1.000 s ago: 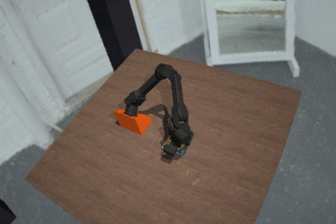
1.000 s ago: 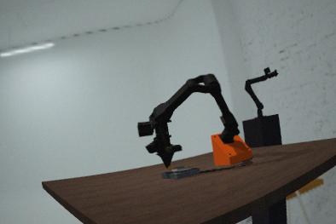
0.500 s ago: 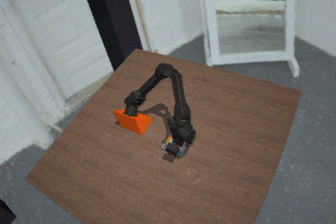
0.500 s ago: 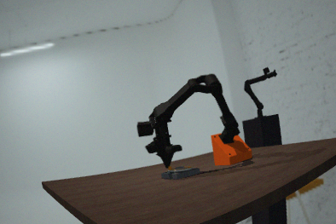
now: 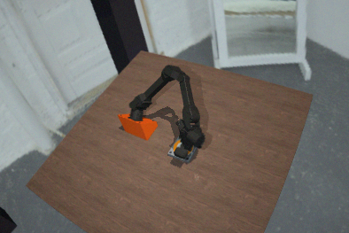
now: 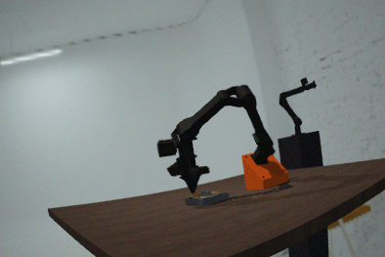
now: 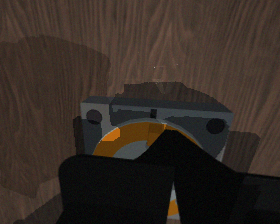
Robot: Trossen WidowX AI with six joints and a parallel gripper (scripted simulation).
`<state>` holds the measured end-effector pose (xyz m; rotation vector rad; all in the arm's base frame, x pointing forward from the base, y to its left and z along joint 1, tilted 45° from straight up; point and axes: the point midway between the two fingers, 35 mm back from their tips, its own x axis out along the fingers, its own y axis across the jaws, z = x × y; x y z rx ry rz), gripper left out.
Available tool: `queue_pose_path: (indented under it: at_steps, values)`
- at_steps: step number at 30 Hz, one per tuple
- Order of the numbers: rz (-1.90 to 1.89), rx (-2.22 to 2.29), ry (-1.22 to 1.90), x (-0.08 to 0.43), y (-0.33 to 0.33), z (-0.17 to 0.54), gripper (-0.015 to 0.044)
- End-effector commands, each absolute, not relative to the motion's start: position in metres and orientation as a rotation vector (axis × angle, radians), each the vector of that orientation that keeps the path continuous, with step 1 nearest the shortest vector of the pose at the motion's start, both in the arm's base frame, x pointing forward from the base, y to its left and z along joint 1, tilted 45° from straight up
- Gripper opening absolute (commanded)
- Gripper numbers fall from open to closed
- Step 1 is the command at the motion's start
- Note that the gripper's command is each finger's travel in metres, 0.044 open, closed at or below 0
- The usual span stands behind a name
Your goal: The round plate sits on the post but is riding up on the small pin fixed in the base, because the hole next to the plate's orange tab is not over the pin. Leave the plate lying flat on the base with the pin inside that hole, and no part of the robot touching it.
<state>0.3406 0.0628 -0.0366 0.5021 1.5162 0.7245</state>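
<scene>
My gripper [image 6: 192,186] is pressed fully together, and there is nothing between the jaws. In the exterior view it hangs point-down at the lower middle of the frame, with its tip directly above the round plate [image 6: 201,194]; from this side I cannot tell if the tip touches the plate or stops just over it.

In the wrist view my own dark fingers fill the lower half of the picture and cover most of the plate [image 7: 122,141]. What shows of it is an orange arc with a pale grey inner band, in the lower middle of the frame. The plate lies on the grey square base [image 7: 98,111], whose far edge and two upper corners appear above it, each corner with a dark round hole. The orange tab, the hole beside it and the small pin are all hidden under my fingers, so I cannot say whether the pin is in the hole or whether the plate lies flat.

In the top view the base [image 5: 173,152] is near the centre of the wooden table [image 5: 248,139], just to the lower right of my orange mount [image 5: 138,126], and my wrist covers part of it.
</scene>
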Motion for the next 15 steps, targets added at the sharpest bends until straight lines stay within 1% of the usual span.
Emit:
queue_pose_path:
  at_steps: [1,7,15]
  values:
    - [0.723,0.504,1.514,0.343,0.055,-0.027,0.0000]
    - [0.722,0.503,1.514,0.342,0.033,-0.006,0.0000]
    - [0.715,0.515,1.515,0.343,0.035,-0.012,0.0000]
